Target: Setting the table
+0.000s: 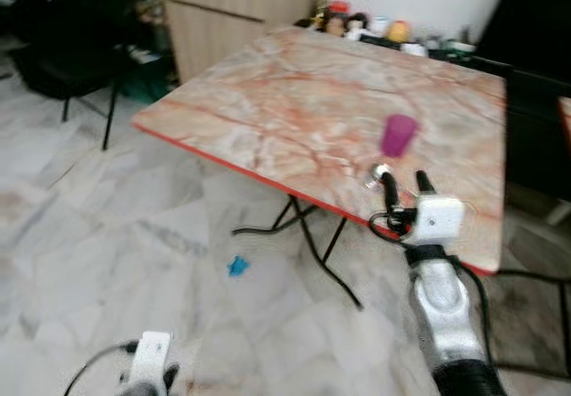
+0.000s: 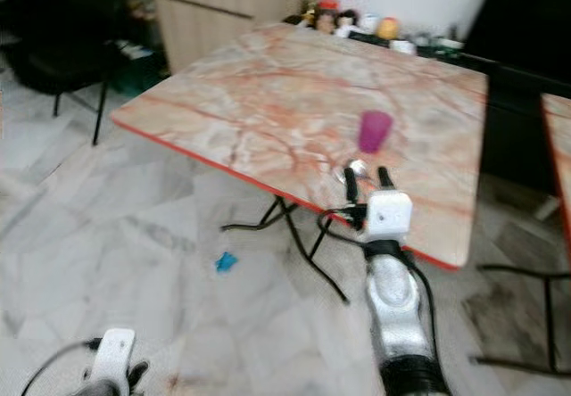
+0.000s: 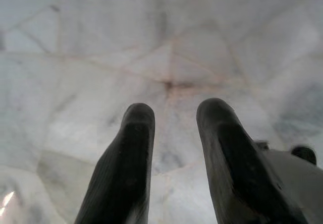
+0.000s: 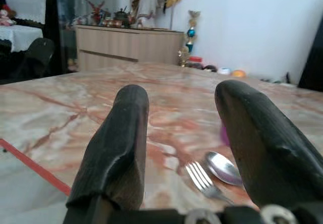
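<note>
Hovering at the near edge of the marble table, the right gripper has its two black fingers spread with nothing between them, pointing toward the cutlery. A fork and a spoon lie side by side on the tabletop just ahead of the fingertips, close to the red-trimmed edge; whether they touch each other cannot be told. The purple cup stands upright a little farther in, behind the cutlery. The left gripper hangs low at the robot's side over the pale floor tiles, fingers parted and empty. Assessment: place setting appears partly laid, cup and cutlery already grouped. Risks from here: the cutlery sits near the table edge, so a sweep of the fingers could push fork or spoon off onto the floor; reaching farther forward could knock the light cup over. Head views are blurred, so alignment judged from them is uncertain.
</note>
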Robot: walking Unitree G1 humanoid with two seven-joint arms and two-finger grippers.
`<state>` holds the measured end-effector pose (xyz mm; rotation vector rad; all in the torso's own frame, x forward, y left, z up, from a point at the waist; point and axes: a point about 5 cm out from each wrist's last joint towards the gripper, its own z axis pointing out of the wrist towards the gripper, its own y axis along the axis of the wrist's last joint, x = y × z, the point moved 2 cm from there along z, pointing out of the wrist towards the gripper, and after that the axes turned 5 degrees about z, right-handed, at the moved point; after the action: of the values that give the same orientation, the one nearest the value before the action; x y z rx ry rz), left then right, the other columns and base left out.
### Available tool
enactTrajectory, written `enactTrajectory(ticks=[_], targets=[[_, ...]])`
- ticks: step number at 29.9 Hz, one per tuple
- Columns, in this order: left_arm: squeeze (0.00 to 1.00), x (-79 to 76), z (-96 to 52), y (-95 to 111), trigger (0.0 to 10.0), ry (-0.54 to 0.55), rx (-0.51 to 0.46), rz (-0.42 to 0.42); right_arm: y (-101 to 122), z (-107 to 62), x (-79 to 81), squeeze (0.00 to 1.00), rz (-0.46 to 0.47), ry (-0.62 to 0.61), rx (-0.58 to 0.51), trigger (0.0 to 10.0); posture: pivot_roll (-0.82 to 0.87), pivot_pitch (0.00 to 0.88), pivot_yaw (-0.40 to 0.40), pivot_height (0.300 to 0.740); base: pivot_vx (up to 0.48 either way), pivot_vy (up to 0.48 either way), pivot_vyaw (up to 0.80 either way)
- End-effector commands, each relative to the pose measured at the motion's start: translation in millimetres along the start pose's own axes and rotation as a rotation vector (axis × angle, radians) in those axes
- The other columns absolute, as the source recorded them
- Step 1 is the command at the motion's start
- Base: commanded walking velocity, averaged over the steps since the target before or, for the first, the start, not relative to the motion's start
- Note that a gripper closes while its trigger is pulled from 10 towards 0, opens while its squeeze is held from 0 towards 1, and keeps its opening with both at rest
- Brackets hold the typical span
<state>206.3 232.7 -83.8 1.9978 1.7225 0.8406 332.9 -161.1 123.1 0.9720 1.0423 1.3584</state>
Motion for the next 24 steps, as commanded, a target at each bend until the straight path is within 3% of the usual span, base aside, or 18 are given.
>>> enactTrajectory(ticks=[1, 5, 24], targets=[[0.00, -4.9, 0.5, -0.2, 10.0, -0.009, 0.005, -0.005, 0.7, -2.6, -13.2, 0.00, -0.007, -0.035, 0.004, 10.0, 0.12, 0.000, -0.026, 0.728, 0.311, 0.000, 0.00], [0.00, -5.6, 0.7, 1.0, 10.0, -0.013, 0.000, -0.006, 2.4, -2.0, -12.6, 0.00, -0.010, -0.027, -0.001, 10.0, 0.12, 0.000, -0.028, 0.728, 0.301, 0.000, 0.00], [0.00, -9.9, 0.1, -3.0, 10.0, -0.031, 0.013, -0.003, 5.6, 0.9, -17.9, 0.00, 0.012, -0.036, 0.012, 10.0, 0.12, 0.000, -0.030, 0.728, 0.000, 0.000, 0.00]])
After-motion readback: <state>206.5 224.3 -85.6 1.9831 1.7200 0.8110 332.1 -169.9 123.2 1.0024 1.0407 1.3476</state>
